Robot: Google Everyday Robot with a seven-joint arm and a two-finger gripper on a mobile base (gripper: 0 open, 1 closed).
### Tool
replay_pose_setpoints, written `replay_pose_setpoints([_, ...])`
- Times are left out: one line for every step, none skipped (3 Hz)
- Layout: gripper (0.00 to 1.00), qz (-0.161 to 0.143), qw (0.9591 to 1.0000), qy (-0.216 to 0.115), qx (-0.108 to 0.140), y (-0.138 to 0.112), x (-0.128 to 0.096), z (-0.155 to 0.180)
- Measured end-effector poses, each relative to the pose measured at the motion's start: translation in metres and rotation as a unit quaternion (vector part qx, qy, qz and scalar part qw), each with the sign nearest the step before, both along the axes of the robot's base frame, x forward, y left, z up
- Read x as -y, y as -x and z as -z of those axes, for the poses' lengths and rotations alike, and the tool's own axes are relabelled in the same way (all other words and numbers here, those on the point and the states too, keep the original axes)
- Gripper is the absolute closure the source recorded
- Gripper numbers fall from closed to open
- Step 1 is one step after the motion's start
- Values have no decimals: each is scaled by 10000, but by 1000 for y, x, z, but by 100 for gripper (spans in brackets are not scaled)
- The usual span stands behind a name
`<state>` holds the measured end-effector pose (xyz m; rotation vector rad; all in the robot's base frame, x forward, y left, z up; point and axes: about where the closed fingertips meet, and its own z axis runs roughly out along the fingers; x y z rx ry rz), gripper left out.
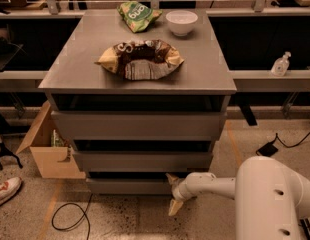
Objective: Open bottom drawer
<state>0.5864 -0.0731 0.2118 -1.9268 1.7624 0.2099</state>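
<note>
The grey cabinet has three flat fronts. The bottom drawer (pixel 127 186) is the lowest and narrowest front, near the floor, and looks closed or nearly so. My gripper (pixel 173 193) is at the drawer's right end. Its two tan fingers are spread apart, one at the drawer's upper right edge (pixel 172 178), the other hanging below near the floor (pixel 174 207). They hold nothing. My white arm (pixel 215 185) reaches in from the lower right.
The middle drawer (pixel 142 160) and top drawer (pixel 140 125) sit above. On the cabinet top lie a brown snack bag (pixel 141 59), a green bag (pixel 137 15) and a white bowl (pixel 181 22). A cardboard box (pixel 47 151) and a cable (pixel 70 216) are at the left.
</note>
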Motion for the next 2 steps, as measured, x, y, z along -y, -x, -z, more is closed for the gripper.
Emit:
replay_pose_setpoints([0,-23,9998,118,164,-21,4,12])
replay_pose_setpoints([0,-7,9997,104,198,-35,6,28])
